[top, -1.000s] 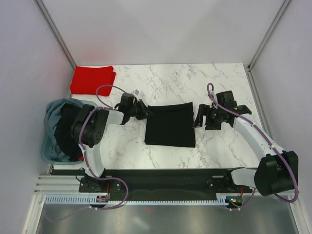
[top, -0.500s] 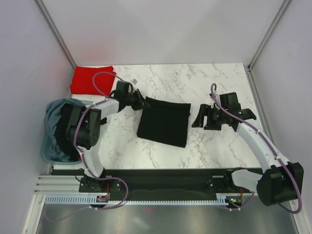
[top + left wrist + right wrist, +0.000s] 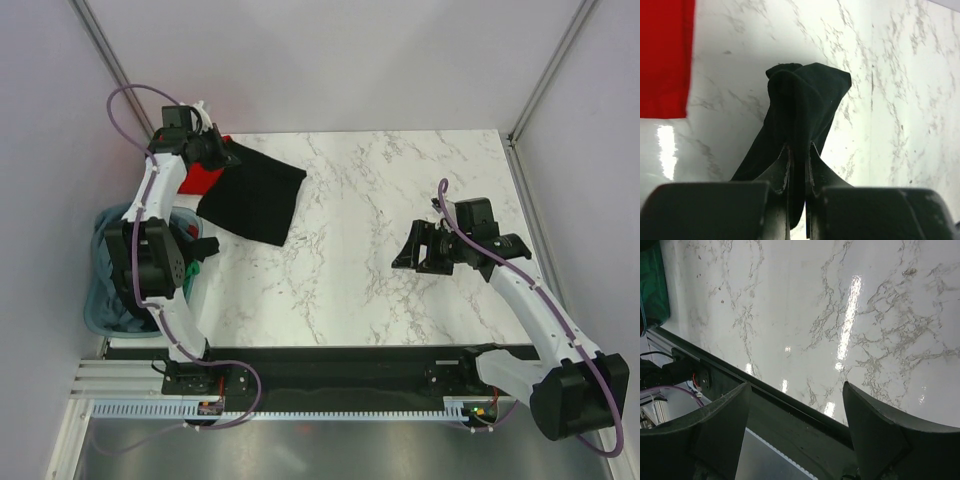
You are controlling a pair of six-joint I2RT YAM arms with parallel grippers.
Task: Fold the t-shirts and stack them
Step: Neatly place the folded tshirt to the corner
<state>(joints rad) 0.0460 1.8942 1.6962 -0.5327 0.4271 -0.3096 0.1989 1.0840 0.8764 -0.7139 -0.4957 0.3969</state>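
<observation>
- Overhead: left hand [image 3: 215,150] at the far-left corner, holding the folded black t-shirt [image 3: 255,200] partly over the red t-shirt [image 3: 207,179], seemingly to stack it; tub [image 3: 100,300] holds further cloth.
- Left wrist: fingers pinched tight on black cloth; the rest trails onto the tabletop [image 3: 890,75].
- Right wrist: right hand [image 3: 797,407] spread wide, empty, parked aside.

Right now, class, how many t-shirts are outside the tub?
2. A black shirt is pinched in the left gripper at the back-left corner of the table. A red shirt lies in that corner. Others may be hidden in the tub.
</observation>
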